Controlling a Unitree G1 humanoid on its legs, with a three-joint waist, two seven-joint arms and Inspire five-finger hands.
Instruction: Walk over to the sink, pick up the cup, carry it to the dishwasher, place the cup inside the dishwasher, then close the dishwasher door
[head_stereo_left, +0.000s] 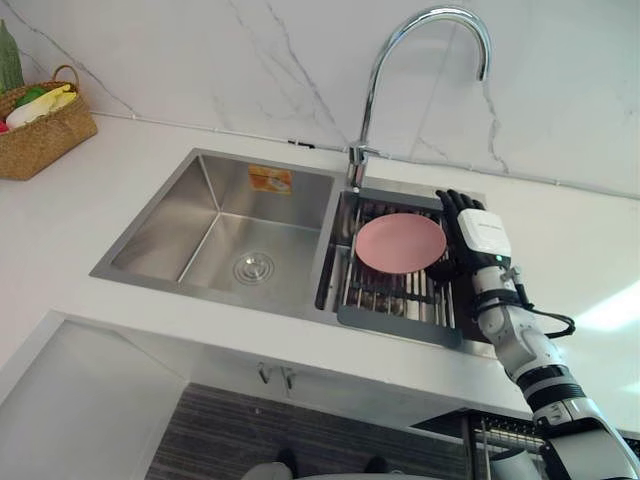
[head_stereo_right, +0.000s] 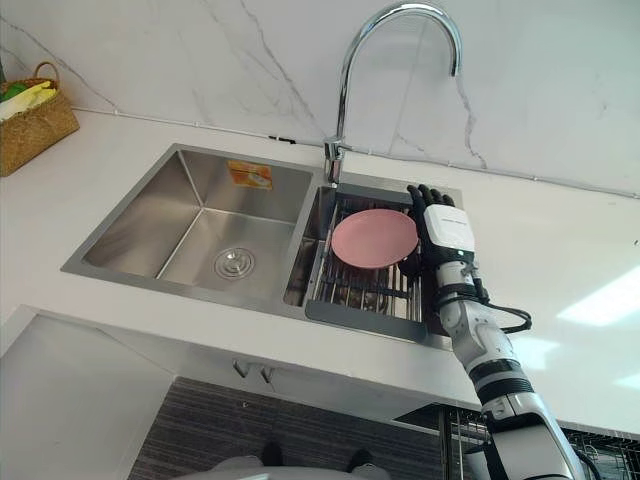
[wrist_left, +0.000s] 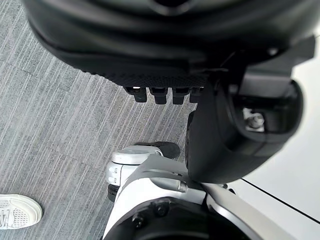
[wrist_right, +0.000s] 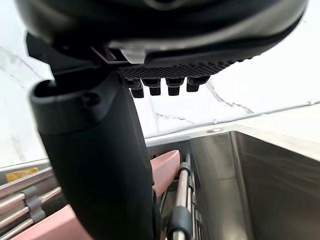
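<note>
Pink dish (head_stereo_left: 400, 243) was my only candidate for the cup. It was round and shallow, and read more like a plate from above. It lay on the rack (head_stereo_left: 395, 322) in the smaller basin of the sink (head_stereo_left: 215, 210), just thumb-side of the fingers (head_stereo_left: 458, 203) of my right hand (head_stereo_left: 483, 235), with its rim by the thumb. I couldn't tell if they touched. Fingers were straight, pointing at the back wall, holding nothing. Left hand (wrist_left: 150, 45) hung low over the floor, fingers relaxed, empty.

Step, as I judged it: at the sink, pickup not yet made. Next move called for getting the fingers over the rim with the thumb under it, closing, then lifting clear of the rack bars. The lift had to miss the faucet (head_stereo_left: 372, 90), which stood past the fingertips, thumb-side.

Count: one dish, one rack, two basins, one faucet, one wicker basket (head_stereo_left: 40, 135) far off thumb-side, one person's white shoe (wrist_left: 17, 212) on the floor below the left hand.
</note>
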